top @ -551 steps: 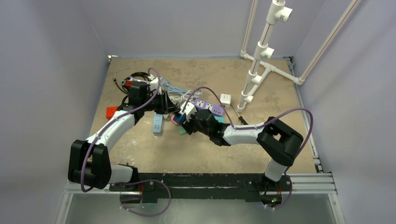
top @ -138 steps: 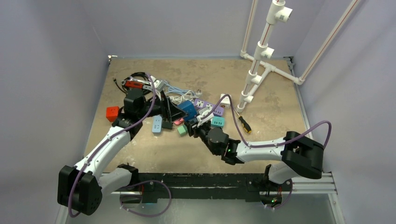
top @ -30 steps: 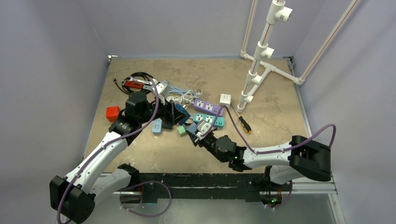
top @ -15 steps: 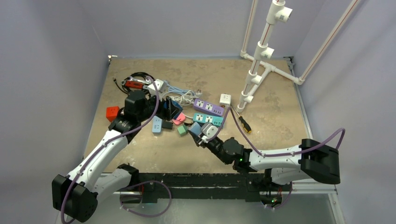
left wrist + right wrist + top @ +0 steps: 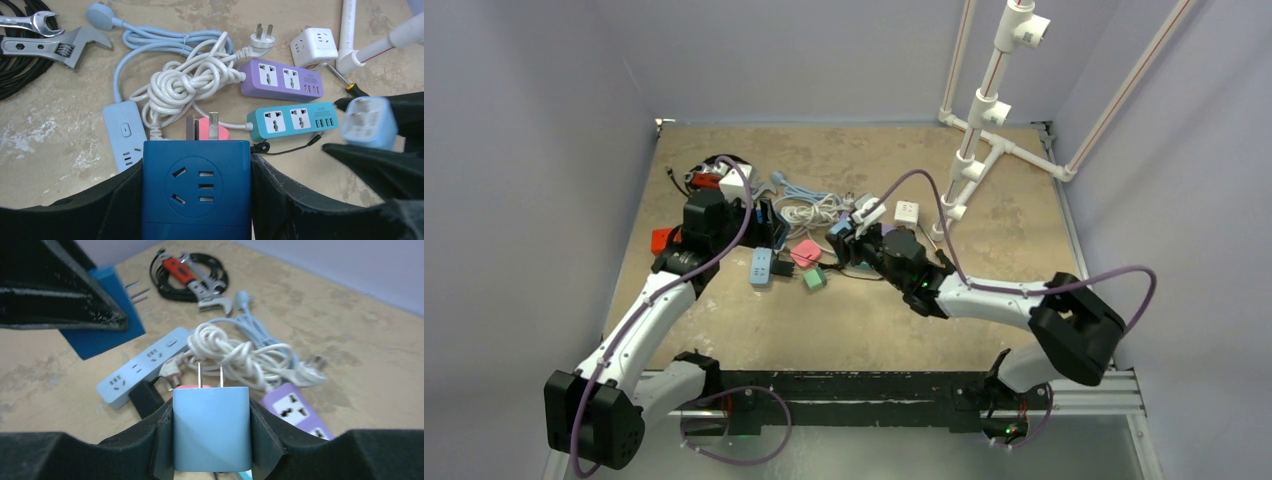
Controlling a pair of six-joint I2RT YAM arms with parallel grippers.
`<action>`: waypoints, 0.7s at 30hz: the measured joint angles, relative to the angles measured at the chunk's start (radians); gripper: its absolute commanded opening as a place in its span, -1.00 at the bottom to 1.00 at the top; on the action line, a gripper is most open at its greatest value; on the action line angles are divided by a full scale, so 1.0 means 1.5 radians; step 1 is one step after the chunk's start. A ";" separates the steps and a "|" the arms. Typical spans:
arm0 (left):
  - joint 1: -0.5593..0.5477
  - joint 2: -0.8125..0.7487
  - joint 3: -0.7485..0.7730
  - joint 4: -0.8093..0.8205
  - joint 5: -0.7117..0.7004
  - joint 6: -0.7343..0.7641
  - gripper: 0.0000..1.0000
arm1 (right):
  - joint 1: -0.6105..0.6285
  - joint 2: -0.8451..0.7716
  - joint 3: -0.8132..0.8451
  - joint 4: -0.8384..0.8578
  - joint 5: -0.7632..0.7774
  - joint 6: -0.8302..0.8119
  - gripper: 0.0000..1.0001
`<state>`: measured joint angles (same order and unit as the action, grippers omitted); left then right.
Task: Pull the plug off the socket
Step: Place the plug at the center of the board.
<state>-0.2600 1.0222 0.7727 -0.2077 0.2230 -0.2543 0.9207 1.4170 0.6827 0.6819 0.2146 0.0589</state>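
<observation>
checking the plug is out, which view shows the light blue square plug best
Right wrist: the light blue square plug fills the centre, both prongs bare. Left wrist shows it blurred at the right edge; top external shows only a speck.

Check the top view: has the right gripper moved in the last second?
Yes. The right gripper has swung away from the arm bases, now level with the pipe stand's foot.

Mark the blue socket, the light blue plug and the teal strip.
blue socket (image 5: 196,187): left wrist view, front face, among the holes.
light blue plug (image 5: 211,427): right wrist view, body below the prongs.
teal strip (image 5: 292,121): left wrist view, top face, mid-length.
</observation>
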 measured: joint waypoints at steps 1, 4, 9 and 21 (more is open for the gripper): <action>0.000 0.000 0.000 -0.004 -0.006 0.000 -1.00 | -0.001 0.025 0.018 -0.009 -0.020 0.004 -1.00; 0.000 -0.001 0.000 -0.005 -0.018 0.000 -1.00 | 0.000 0.098 0.071 -0.033 -0.068 0.012 -0.90; 0.000 0.000 0.000 -0.005 -0.019 0.000 -1.00 | 0.002 0.203 0.135 -0.064 -0.109 0.024 -0.32; 0.000 0.028 0.000 -0.005 0.009 -0.001 -1.00 | 0.001 0.274 0.166 -0.096 -0.079 0.039 0.48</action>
<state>-0.2600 1.0649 0.7727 -0.2150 0.2371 -0.2554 0.9226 1.8282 0.9321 0.5381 0.0967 0.1173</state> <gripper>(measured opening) 0.621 0.708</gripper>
